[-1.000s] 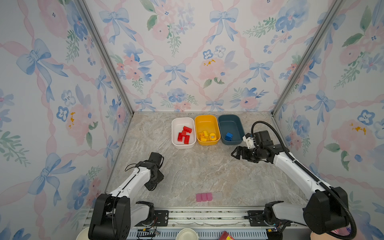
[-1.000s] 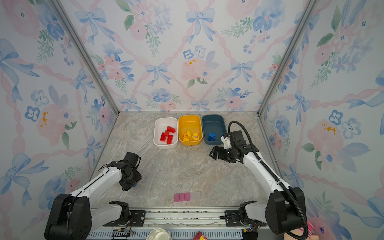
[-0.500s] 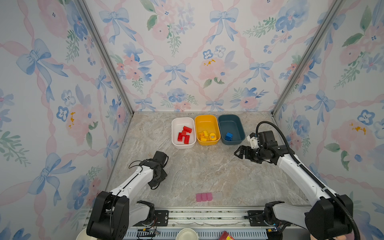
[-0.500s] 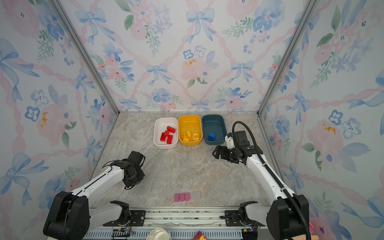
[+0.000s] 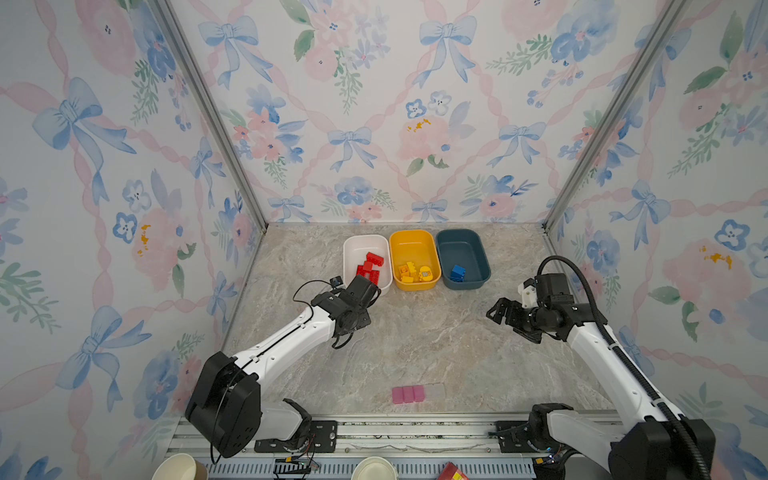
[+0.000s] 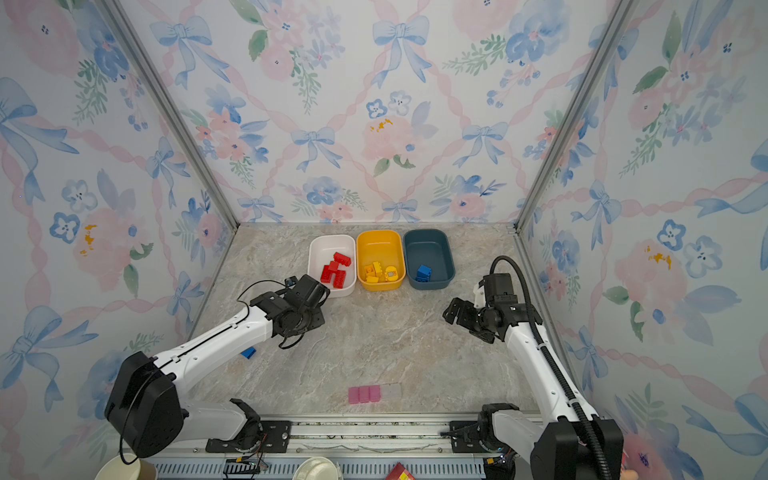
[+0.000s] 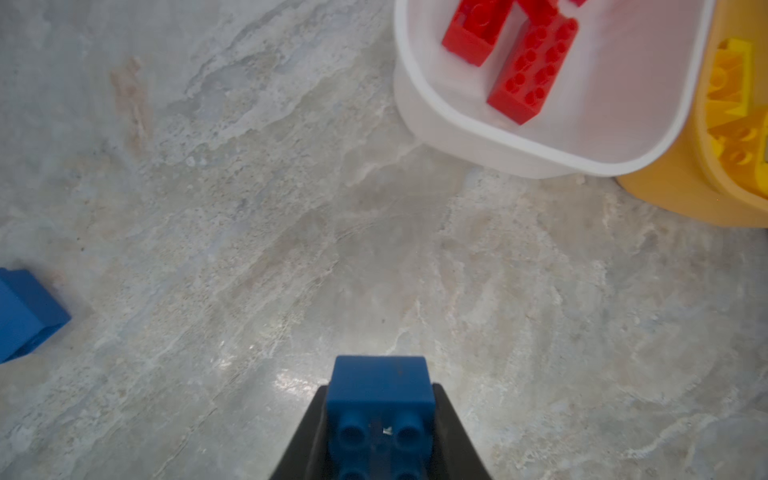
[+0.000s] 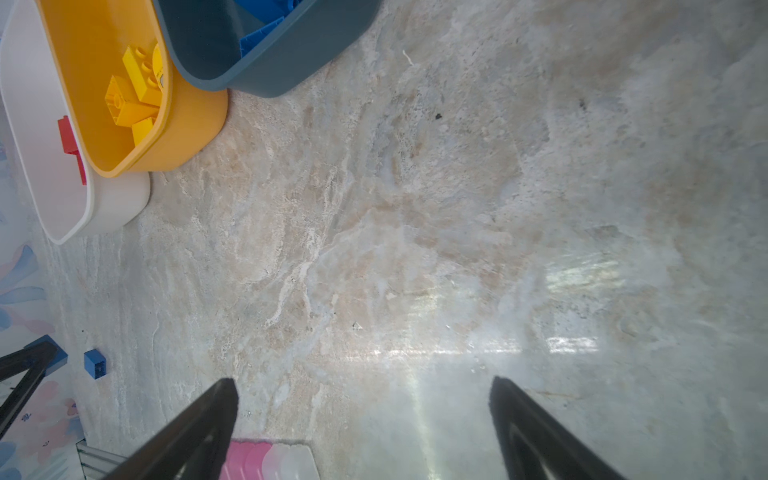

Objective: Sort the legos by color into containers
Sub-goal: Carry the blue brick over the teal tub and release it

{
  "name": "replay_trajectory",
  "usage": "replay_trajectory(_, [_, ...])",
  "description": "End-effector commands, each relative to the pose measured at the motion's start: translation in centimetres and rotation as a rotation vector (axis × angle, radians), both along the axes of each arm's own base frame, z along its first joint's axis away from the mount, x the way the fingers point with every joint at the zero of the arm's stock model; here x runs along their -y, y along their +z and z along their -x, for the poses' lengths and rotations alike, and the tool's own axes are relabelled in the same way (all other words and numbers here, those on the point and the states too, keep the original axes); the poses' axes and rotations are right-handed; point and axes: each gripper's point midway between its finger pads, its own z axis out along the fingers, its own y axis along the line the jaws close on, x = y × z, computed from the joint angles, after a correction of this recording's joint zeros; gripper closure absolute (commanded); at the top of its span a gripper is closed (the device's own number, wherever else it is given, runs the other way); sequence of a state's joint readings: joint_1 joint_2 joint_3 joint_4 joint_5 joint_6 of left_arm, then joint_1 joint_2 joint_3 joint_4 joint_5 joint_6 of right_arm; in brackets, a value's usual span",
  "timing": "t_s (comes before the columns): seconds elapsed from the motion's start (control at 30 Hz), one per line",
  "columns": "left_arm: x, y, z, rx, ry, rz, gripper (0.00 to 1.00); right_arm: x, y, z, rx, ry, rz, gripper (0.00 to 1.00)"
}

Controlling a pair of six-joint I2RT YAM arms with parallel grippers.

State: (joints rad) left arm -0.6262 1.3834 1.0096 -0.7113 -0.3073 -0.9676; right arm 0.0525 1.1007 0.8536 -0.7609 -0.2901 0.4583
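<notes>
My left gripper (image 7: 380,390) is shut on a blue lego (image 7: 380,411), held above the table just in front of the white container (image 5: 353,249). In both top views the wrist (image 5: 353,303) hides that brick. A second blue lego (image 6: 248,353) lies on the table beside the left arm. Red legos (image 5: 370,266) lie in the white container, yellow ones (image 5: 415,272) in the yellow container (image 5: 413,239), blue ones (image 5: 458,272) in the teal container (image 5: 461,237). My right gripper (image 5: 505,316) hovers open and empty at the right, apart from the containers.
A pale pink block strip with a clear end (image 5: 409,394) lies near the table's front edge. Paper cups (image 5: 178,467) (image 5: 374,469) stand below the front rail. Papered walls close in the left, back and right.
My left arm has swung from the front left toward the white container with the blue lego in its jaws. The right arm has drawn back a little to the right.
</notes>
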Motion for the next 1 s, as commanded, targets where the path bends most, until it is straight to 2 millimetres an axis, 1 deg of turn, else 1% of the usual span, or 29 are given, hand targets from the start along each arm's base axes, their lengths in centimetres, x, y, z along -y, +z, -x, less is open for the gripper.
replay_trajectory(0.0, [2.8,2.0,-1.9,0.069,-0.104,-0.046,0.93,0.6,-0.3,0.8,-0.021,-0.043,0.005,0.03])
replay_trajectory(0.07, [5.3,2.9,-2.9,0.092,-0.175,-0.054,0.93,0.5,-0.3,0.8,-0.015,-0.046,0.000,0.03])
replay_trajectory(0.2, [9.8,3.9,-4.8,0.121,-0.284,-0.047,0.93,0.5,-0.2,0.8,-0.003,-0.048,-0.005,0.03])
replay_trajectory(0.33, [14.4,4.4,-6.8,0.139,-0.386,-0.034,0.93,0.4,-0.1,0.7,0.008,-0.044,-0.010,0.03])
replay_trajectory(0.47, [18.6,4.8,-9.5,0.175,-0.445,-0.004,0.93,0.3,-0.2,0.5,0.016,-0.042,-0.018,0.03])
replay_trajectory(0.6, [23.3,4.8,-12.3,0.213,-0.517,0.036,0.94,0.1,-0.1,0.4,0.024,-0.037,-0.028,0.03])
replay_trajectory(0.7, [26.3,4.7,-14.1,0.236,-0.553,0.073,0.95,0.1,0.2,0.3,0.032,-0.029,-0.023,0.03])
replay_trajectory(0.83, [30.0,4.0,-16.4,0.268,-0.617,0.119,0.95,-0.1,0.2,0.2,0.042,-0.034,-0.038,0.03])
replay_trajectory(0.87, [30.8,3.7,-17.0,0.278,-0.629,0.129,0.95,-0.2,0.1,0.1,0.043,-0.034,-0.042,0.03])
replay_trajectory(0.97, [32.5,2.4,-18.3,0.291,-0.652,0.154,0.95,-0.2,0.0,0.1,0.044,-0.036,-0.046,0.03])
